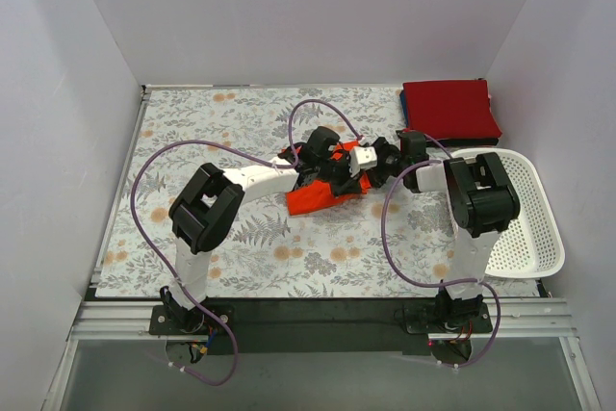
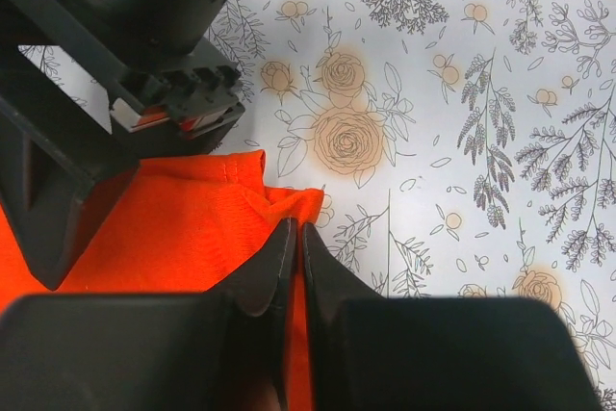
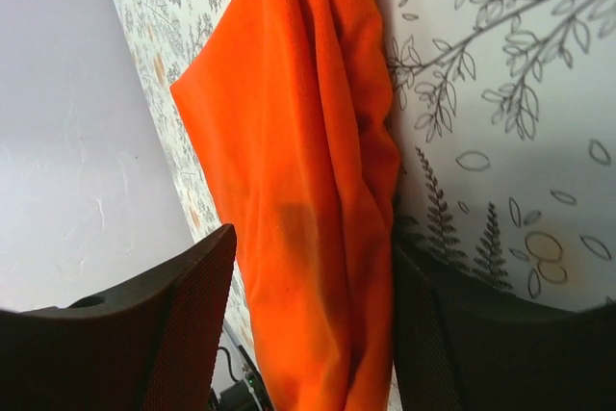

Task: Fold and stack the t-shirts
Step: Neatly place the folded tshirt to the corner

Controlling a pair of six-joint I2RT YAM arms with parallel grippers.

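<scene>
The bright orange-red t-shirt [image 1: 310, 199] lies bunched at the table's middle. My left gripper [image 1: 332, 163] is shut on its edge; in the left wrist view the fingertips [image 2: 289, 247] pinch orange cloth [image 2: 183, 228] between them. My right gripper [image 1: 350, 178] is open, its jaws wide apart on either side of a hanging fold of the same shirt [image 3: 308, 190], gripper [image 3: 313, 238]. The right gripper's body also shows in the left wrist view [image 2: 173, 93]. The crimson t-shirt [image 1: 449, 110] lies folded at the back right. A thin dark edge under it may be the blue one.
The floral-patterned cloth [image 1: 212, 122] covers the table. The white perforated basket [image 1: 534, 228] stands at the right edge, beside my right arm. White walls close in the left, back and right sides. Purple cables loop over both arms.
</scene>
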